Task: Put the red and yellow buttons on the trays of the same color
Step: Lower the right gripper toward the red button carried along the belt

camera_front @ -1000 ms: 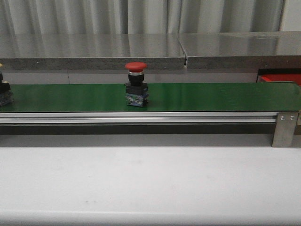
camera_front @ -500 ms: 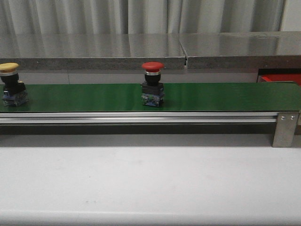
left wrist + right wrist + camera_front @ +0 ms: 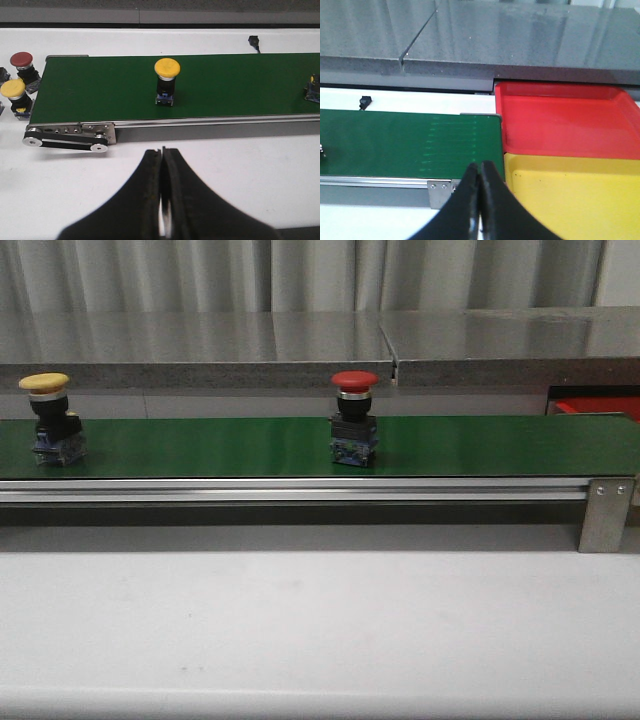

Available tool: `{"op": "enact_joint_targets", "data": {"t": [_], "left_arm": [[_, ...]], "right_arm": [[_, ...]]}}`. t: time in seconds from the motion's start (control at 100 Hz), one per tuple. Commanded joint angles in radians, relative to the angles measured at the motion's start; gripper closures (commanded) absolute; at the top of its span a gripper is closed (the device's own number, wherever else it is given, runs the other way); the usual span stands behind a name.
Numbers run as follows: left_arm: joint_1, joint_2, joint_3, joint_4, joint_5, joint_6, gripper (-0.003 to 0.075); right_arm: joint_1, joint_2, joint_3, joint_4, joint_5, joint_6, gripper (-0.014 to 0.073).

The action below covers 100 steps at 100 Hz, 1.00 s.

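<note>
Belt is running: red button (image 3: 355,420) is riding the green conveyor (image 3: 480,445) further right than half a second ago, now just right of centre. Yellow button (image 3: 52,418) is fully in view now at the left end, trailing well behind it. Both are standing upright.

Left gripper (image 3: 162,200) is sitting clenched, empty, over the white bench (image 3: 240,165) near the conveyor's edge. Right gripper (image 3: 480,200) is likewise clamped on nothing, facing the belt's end.

Red tray (image 3: 565,120) and yellow tray (image 3: 580,195) are lying side by side, touching, just past that end. Spare red button (image 3: 22,64) and spare yellow button (image 3: 14,96) are waiting off the belt's start.
</note>
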Motion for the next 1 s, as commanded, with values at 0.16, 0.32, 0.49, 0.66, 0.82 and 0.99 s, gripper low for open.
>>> {"op": "enact_joint_targets", "data": {"t": [0.16,0.32,0.49,0.66,0.82,0.99], "left_arm": [[-0.009,0.002,-0.025,-0.018,-0.073,-0.002,0.0741],[-0.009,0.002,-0.025,-0.018,-0.073,-0.002,0.0741],[-0.009,0.002,-0.025,-0.018,-0.073,-0.002,0.0741],[-0.009,0.002,-0.025,-0.018,-0.073,-0.002,0.0741],[-0.009,0.002,-0.025,-0.018,-0.073,-0.002,0.0741],[-0.009,0.002,-0.025,-0.018,-0.073,-0.002,0.0741]], "right_arm": [[0.002,0.269,-0.232,-0.017,0.080,-0.010,0.0665],[0.049,0.387,-0.355,-0.017,0.199,-0.020,0.0596],[0.138,0.515,-0.492,-0.016,0.306,-0.027,0.0309],[0.219,0.642,-0.615,-0.016,0.400,-0.028,0.0053],[0.272,0.758,-0.720,0.008,0.494,-0.079,0.0052],[0.280,0.884,-0.832,0.130,0.573,-0.210,0.0052]]}}
